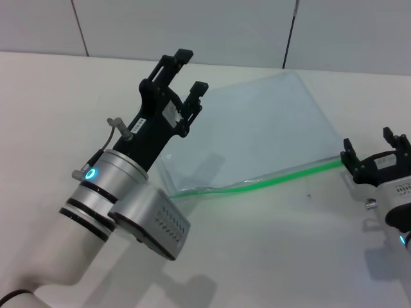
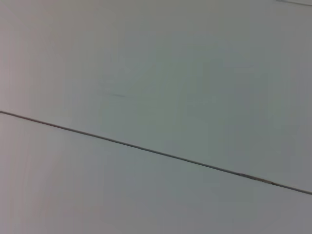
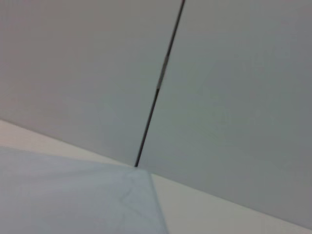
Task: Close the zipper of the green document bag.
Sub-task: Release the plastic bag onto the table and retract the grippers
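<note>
Green document bag (image 1: 263, 131) lies flat on the white tabletop (image 1: 270, 256), mid-right of the head view, w/ its far corner near the grey wall panels (image 1: 192, 29). The zipper (image 1: 257, 184) runs along the bag's near long edge as a bright green strip, from near the left arm's wrist housing across to the right claw. Slider not made out.

Left claw (image 1: 191, 72) is raised above the tabletop at the bag's left side, fingers pointing up and away toward the wall, spread wide, nothing between them, touching nothing. Left wrist view shows only wall panels and a seam.

Right claw (image 1: 374, 149) sits at the right edge, just beside the right end of the zipper. Its fingers stand apart, holding nothing; contact w/ the zipper end can't be judged. Right wrist view shows a bag corner (image 3: 78, 195) against the tabletop and wall.
</note>
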